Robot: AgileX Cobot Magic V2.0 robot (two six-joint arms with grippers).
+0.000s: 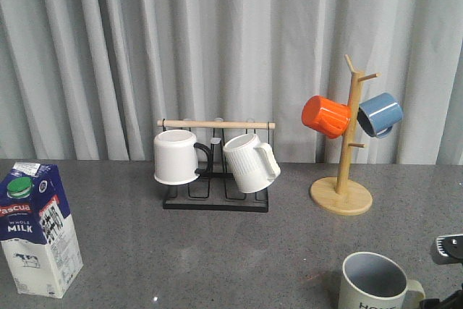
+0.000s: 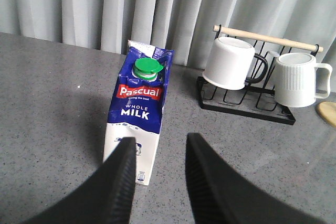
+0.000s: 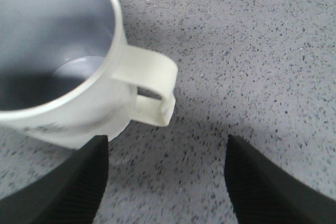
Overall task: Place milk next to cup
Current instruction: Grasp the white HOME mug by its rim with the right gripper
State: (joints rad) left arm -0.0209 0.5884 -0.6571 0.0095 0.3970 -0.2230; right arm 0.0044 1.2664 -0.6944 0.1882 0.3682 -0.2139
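Milk [image 1: 37, 229] carton, one; HOME cup [image 1: 376, 282], one; rack mugs [image 1: 177, 156], two; tree mugs [image 1: 327, 116], two; both end effectors [image 2: 160, 174] [image 3: 165, 177] released, empty.

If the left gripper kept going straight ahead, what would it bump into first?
Probably the tall blue-and-white milk carton. It stands just ahead of the open left gripper, though slightly towards one finger, so it might hit off-centre.

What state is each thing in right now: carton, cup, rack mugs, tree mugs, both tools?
milk: upright, cap on, ungrasped
cup: upright, empty
white mugs: hung on the black rack
orange mug, blue mug: hung on the wooden tree
left tool: open
right tool: open
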